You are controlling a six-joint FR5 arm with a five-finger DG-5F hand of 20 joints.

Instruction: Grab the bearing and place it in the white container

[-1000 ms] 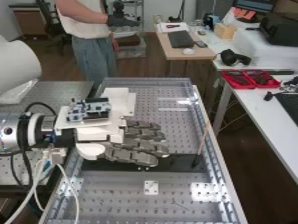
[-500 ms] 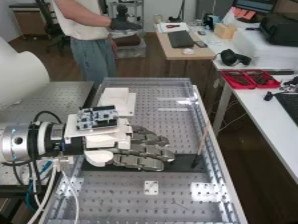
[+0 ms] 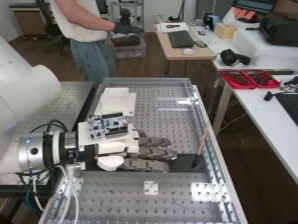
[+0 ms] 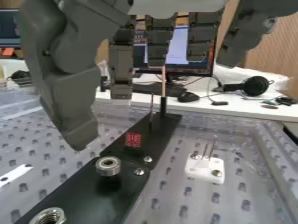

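Observation:
In the high view the hand (image 3: 151,154) is over the black plate, palm side down, its fingers stretched out. Nothing is held by the hand (image 4: 65,85) in the wrist view, where its straight fingers and thumb hang above the bench. The bearing (image 4: 108,166), a small silver ring with a dark centre, sits at the black plate (image 4: 80,192), near two screws, apart from the fingertips. Behind the hand in the high view, the white container (image 3: 113,101) lies on the perforated bench.
A second round metal part (image 4: 48,216) is on the black plate. A thin wooden stick (image 3: 202,142) stands upright at its far end from the arm. A small white block with pins (image 4: 205,167) sits beside the plate. Metal rails (image 3: 216,165) edge the bench.
The hand has moved down towards the bench. The arm behind it has followed. Its fingers have stayed straight.

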